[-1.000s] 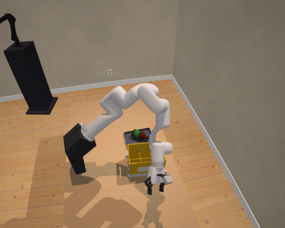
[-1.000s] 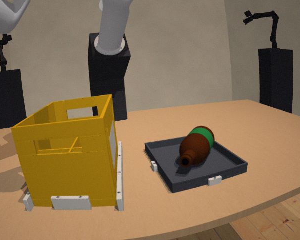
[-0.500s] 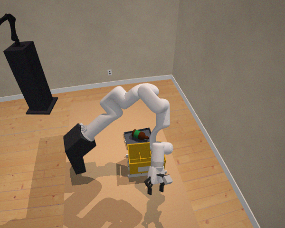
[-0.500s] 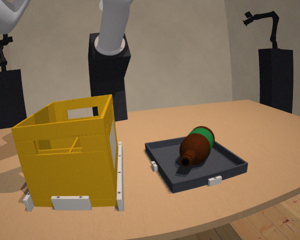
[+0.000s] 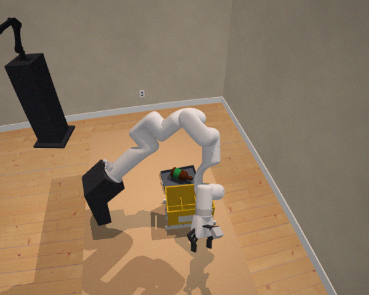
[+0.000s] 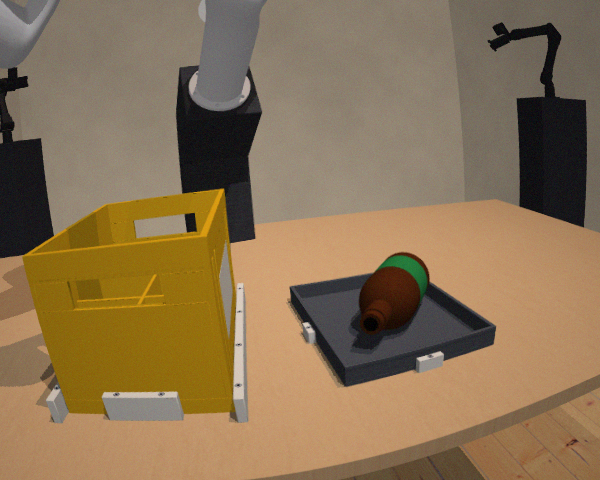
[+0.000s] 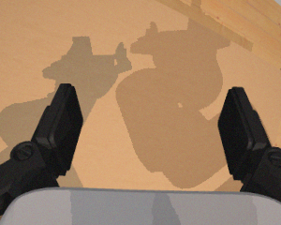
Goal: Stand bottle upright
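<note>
On the dark tray (image 6: 447,351), the brown bottle (image 6: 393,297) lies on its side, resting on the tray floor with a green band (image 6: 406,266) round its body near the base. Its long axis runs roughly across the tray from corner to corner, the open mouth (image 6: 370,323) pointing toward the exterior camera and the base toward the far rim. The band is plain green; no brand or writing can be read on it, nor anywhere else in view.

The tray sits just beside the yellow crate (image 6: 135,330), both held by small white blocks (image 6: 428,361) on the tan table (image 6: 522,248).

From above, the gripper (image 5: 201,243) hangs on the far side of the crate from the tray, so the bottle (image 5: 181,174) lies back toward the arm's base, beyond the crate (image 5: 178,203). The wrist view shows only table and shadows between the fingers, which are spread wide and hold nothing. Reaching the bottle will probably mean passing over or round the crate, then turning the fingers to straddle the body crosswise.
</note>
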Tool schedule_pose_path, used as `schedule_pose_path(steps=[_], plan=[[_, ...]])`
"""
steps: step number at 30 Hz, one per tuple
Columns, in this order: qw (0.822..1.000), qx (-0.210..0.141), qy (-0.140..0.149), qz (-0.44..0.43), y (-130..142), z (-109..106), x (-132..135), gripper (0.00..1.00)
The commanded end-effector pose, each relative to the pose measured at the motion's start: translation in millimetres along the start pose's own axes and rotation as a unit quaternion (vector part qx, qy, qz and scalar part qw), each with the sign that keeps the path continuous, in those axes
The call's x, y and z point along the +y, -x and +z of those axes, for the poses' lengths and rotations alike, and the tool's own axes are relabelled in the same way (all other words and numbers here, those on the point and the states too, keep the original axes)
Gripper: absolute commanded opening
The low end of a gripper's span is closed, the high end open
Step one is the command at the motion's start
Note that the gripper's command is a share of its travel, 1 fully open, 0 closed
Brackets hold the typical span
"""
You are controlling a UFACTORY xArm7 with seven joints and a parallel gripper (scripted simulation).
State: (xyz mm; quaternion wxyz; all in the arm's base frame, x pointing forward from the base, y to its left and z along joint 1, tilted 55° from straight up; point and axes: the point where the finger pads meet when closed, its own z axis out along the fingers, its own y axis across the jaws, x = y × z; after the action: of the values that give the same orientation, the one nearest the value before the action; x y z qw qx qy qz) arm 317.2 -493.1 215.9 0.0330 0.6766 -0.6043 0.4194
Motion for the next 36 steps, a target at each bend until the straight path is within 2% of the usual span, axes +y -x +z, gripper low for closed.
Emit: schedule_pose_path(steps=[1, 35, 36], plan=[[1.0, 0.003, 0.001, 0.001, -2, 0, 2, 1.0], [1.0, 0.003, 0.001, 0.001, -2, 0, 2, 1.0], [1.0, 0.001, -0.017, -0.026, 4, -1, -23, 1.0]])
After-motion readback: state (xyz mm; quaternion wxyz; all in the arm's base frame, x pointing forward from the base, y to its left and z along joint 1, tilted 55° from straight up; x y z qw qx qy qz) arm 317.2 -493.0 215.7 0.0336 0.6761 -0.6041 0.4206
